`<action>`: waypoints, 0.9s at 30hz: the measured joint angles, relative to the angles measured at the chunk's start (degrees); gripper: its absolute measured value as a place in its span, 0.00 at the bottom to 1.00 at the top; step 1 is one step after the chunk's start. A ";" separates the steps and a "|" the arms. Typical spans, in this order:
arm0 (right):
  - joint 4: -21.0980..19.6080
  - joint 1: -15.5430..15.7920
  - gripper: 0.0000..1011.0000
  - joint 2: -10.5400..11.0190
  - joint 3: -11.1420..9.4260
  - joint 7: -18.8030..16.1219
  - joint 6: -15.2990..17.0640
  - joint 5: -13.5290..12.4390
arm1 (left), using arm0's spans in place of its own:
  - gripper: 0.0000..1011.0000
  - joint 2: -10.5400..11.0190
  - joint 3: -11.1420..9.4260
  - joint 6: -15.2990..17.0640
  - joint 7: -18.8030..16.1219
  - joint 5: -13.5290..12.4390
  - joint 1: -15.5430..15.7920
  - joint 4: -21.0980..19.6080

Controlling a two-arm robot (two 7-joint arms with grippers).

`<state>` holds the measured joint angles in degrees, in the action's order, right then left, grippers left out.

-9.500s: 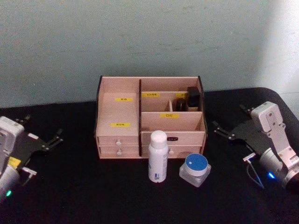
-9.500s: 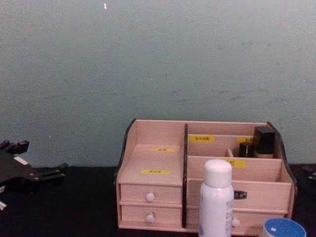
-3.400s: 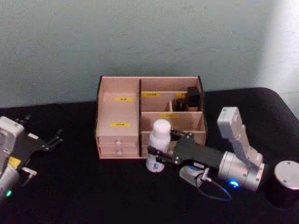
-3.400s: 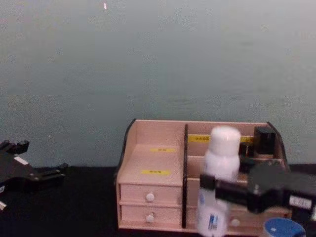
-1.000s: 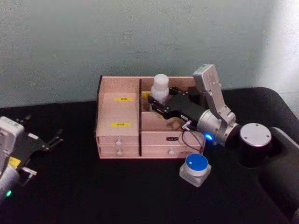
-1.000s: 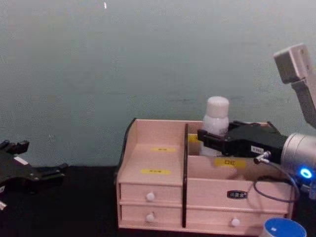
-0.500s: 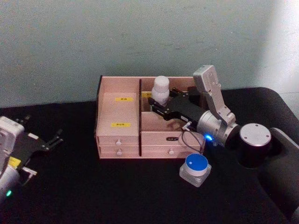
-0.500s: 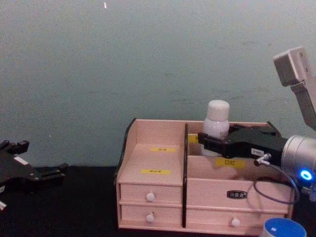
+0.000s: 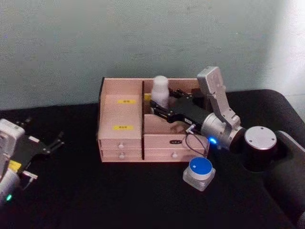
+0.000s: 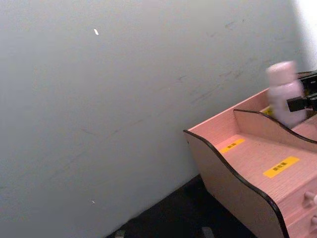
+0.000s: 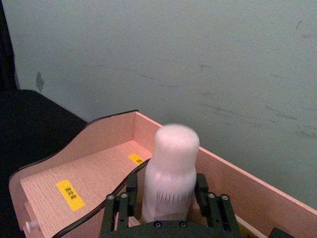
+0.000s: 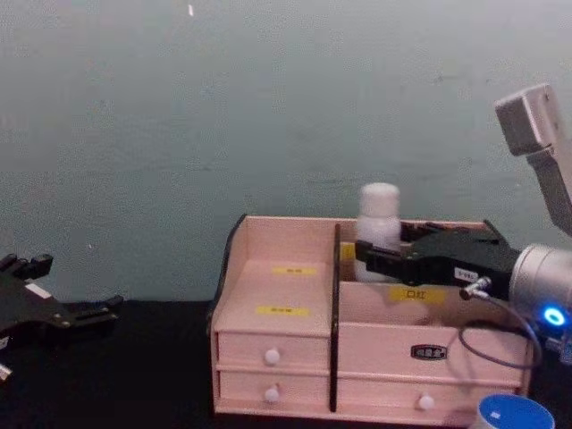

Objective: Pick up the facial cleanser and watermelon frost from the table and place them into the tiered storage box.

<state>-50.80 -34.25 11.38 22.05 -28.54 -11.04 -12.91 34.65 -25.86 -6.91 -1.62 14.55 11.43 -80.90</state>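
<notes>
Your right end effector is releasing the bottle at the rear compartment of the box, 12 o'clock. The jar sits at 5 o'clock on the desk; the left end effector is parked open at 8.

Setting: robot test bench in a bare indoor room, lab-like rather than domestic. Evidence: plain grey-green painted wall across the upper half of the frame, scuffed and undecorated; desk draped in black cloth across the lower half; left arm at lower left, right arm at centre right. Props: tiered storage box with yellow labels at centre, white bottle in its rear compartment at the right gripper, blue-lidded jar on the cloth in front.
</notes>
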 joint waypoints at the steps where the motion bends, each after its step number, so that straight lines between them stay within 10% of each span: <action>1: 0.00 0.00 0.71 0.00 0.00 0.00 -0.01 0.00 | 0.99 0.00 0.00 0.00 0.00 0.00 0.00 0.00; 11: -0.07 0.03 0.99 0.03 0.00 0.02 -0.07 -0.01 | 0.99 0.00 0.00 0.00 0.00 0.00 0.00 0.00; 27: -8.59 3.75 0.99 2.79 -0.95 -0.98 -0.84 -1.05 | 0.99 0.00 0.00 0.00 0.00 0.00 0.00 0.00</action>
<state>-59.39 -30.50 14.16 21.10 -29.53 -11.89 -13.97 34.65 -25.86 -6.91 -1.62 14.55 11.43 -80.90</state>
